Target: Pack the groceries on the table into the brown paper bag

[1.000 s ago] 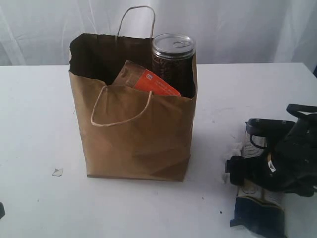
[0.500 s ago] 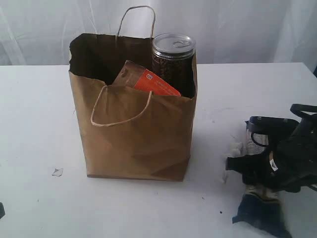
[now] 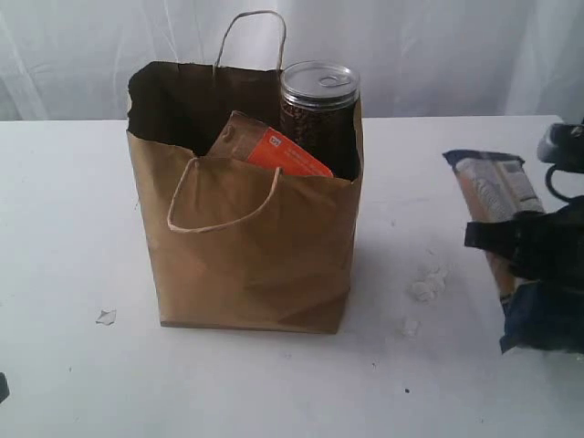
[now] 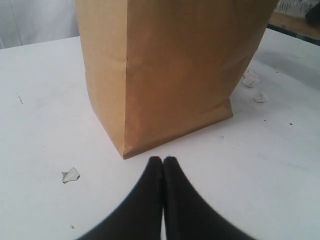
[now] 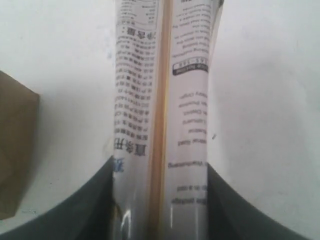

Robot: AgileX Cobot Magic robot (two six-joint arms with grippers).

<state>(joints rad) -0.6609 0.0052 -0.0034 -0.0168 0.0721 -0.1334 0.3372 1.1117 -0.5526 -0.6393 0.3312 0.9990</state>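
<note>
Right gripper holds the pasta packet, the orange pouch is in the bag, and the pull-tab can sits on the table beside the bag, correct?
No: the exterior view shows the dark pull-tab can standing inside the brown paper bag, beside the brown-orange pouch. The right gripper does hold the long pasta packet.

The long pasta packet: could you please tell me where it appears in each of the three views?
Exterior view: the long pasta packet is at the far right, gripped by the right gripper.
Left wrist view: only a sliver shows beyond the brown paper bag.
Right wrist view: it fills the centre, between the fingers.
Shared landmark: that bag, seen in all three.
</note>
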